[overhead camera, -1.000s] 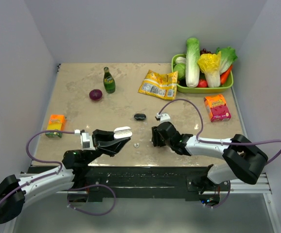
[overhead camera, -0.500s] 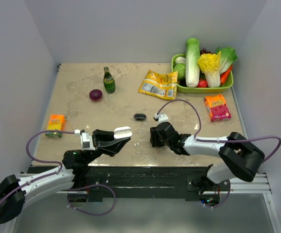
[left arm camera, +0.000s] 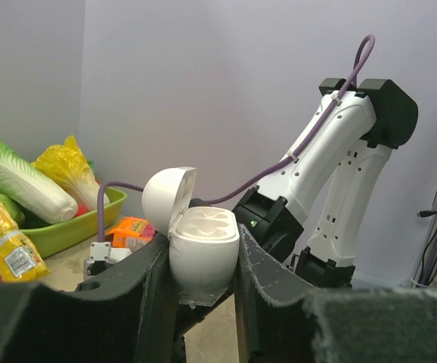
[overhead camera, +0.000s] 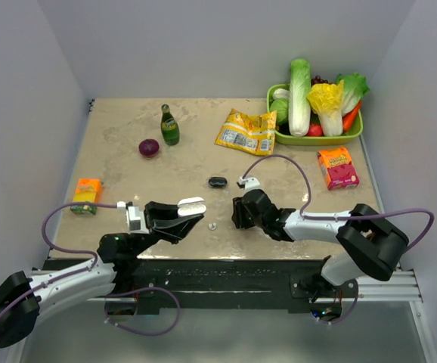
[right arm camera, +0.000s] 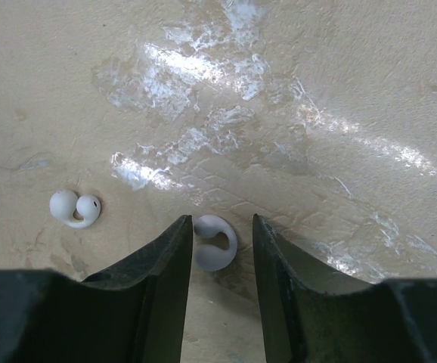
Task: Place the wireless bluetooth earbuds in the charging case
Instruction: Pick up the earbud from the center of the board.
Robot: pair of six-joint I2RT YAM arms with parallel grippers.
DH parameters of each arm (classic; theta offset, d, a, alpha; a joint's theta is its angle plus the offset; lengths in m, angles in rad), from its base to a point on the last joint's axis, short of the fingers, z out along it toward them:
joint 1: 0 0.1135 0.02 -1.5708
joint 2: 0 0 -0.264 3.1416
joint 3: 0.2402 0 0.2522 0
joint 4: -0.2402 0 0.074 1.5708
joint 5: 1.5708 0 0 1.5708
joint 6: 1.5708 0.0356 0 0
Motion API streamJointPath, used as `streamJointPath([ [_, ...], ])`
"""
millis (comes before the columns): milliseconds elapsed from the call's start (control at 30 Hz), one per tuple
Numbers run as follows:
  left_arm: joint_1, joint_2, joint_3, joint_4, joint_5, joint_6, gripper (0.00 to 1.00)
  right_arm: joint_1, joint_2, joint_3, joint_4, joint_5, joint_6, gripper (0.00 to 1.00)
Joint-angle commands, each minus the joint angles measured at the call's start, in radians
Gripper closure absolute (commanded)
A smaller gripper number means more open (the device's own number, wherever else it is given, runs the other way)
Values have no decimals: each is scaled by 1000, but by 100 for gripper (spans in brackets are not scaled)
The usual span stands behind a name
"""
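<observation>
At the centre of the left wrist view the left pincer (left arm camera: pixel 203 261) was clenched on the open-lidded charging case (left arm camera: pixel 202 240), while low in the right wrist view the right pincer (right arm camera: pixel 221 224) stood spread astride one earbud (right arm camera: pixel 215 243) on the tabletop (right arm camera: pixel 317 91), the second earbud (right arm camera: pixel 75 208) lying apart at middle left.

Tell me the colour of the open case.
The case is white; the left wrist view shows it best.
</observation>
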Motion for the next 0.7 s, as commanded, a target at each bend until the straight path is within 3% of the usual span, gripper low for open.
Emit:
streamJointPath([
  [0,5,18,-263,113,8,-18,100,5,19,-1,-8,-44,-10,61],
  [133,5,28,-262,124,11,-21,100,9,21,-6,-1,-57,-5,63],
  [367,5,41,-260,134,11,-21,100,12,-67,-24,-16,-2,30,47],
  [667,5,39,-262,136,13,-24,100,-20,-139,6,-108,46,33,48],
])
